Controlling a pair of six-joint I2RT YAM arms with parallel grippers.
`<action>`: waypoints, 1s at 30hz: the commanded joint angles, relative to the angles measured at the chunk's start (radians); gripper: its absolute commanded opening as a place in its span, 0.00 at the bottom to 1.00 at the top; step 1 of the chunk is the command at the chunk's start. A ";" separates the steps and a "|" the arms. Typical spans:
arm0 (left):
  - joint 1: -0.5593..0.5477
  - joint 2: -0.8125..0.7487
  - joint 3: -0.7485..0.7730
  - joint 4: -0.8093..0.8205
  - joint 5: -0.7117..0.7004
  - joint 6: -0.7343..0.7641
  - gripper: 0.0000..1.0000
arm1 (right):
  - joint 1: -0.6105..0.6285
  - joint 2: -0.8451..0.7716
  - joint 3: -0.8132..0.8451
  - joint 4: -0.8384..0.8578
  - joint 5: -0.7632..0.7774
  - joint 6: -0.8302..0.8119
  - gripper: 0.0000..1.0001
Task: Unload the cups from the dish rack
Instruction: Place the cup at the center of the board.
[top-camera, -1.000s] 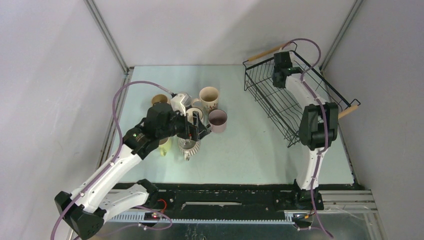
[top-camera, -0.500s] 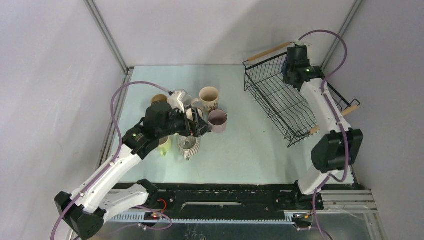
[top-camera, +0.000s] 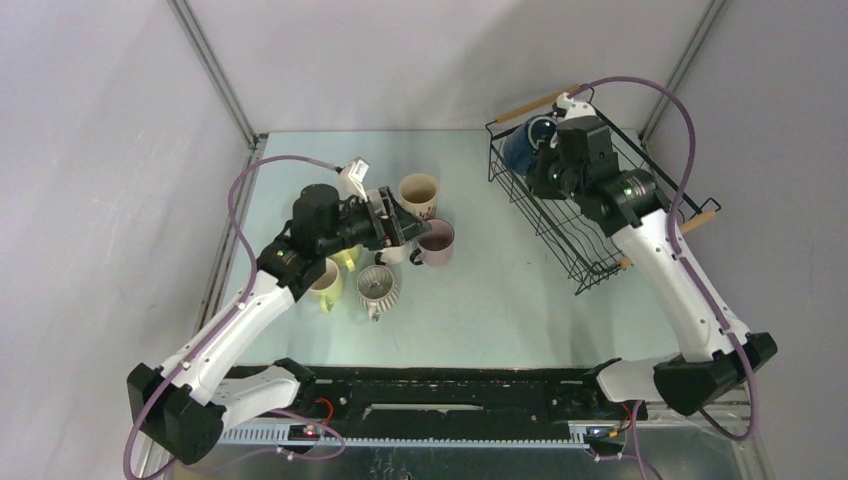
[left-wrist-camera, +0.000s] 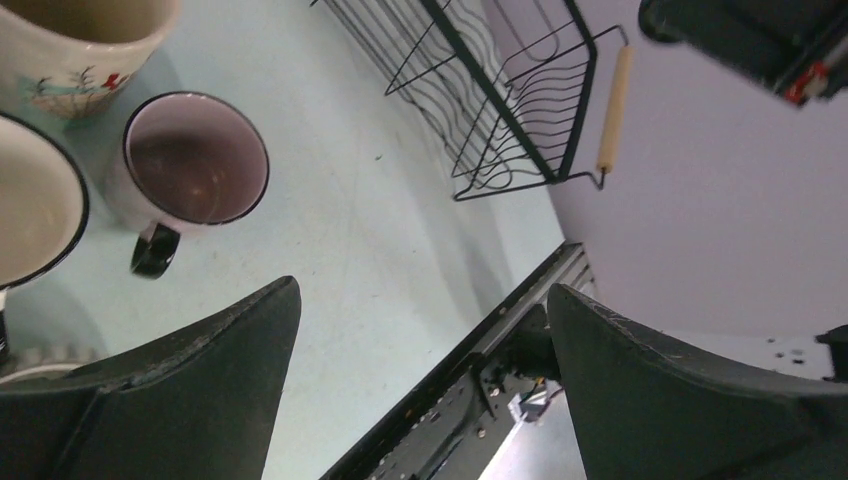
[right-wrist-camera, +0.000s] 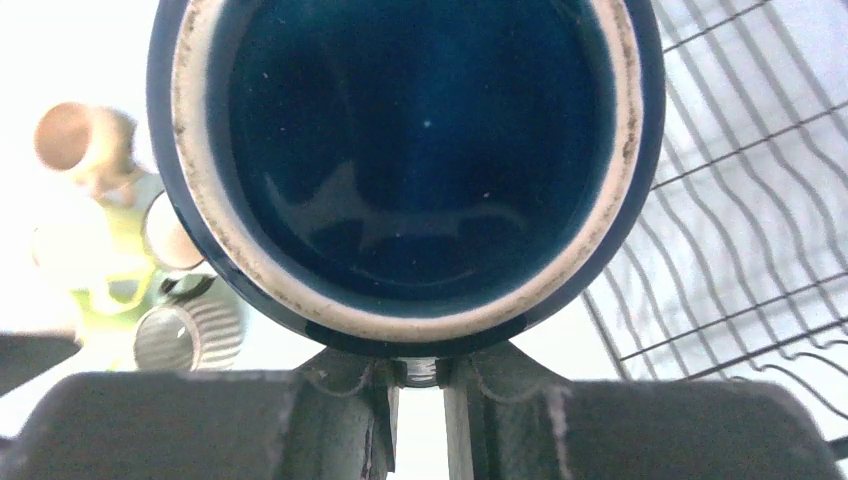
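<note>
The right gripper (right-wrist-camera: 416, 372), a second ago reaching down inside the dish rack (top-camera: 590, 215), now holds the dark blue cup (top-camera: 520, 147) raised above the rack's far corner. The left gripper (top-camera: 405, 227) has moved farther from the ribbed cup (top-camera: 378, 287), uncovering the yellow-green cup (top-camera: 325, 283).

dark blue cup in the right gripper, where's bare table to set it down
Widest bare patch: the table between the mauve-pink cup and the dish rack, running to the near edge. A smaller one lies nearer than the ribbed beige cup. Crowded: the far-left cluster of cups under the open left gripper. The dark blue cup hangs over the rack.
</note>
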 joint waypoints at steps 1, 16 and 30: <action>0.023 0.021 0.036 0.175 0.091 -0.107 1.00 | 0.074 -0.090 -0.021 0.078 -0.109 0.075 0.00; 0.081 0.088 -0.043 0.622 0.233 -0.405 1.00 | 0.190 -0.161 -0.141 0.279 -0.454 0.270 0.00; 0.084 0.175 -0.050 0.917 0.314 -0.630 0.97 | 0.217 -0.154 -0.227 0.482 -0.634 0.368 0.00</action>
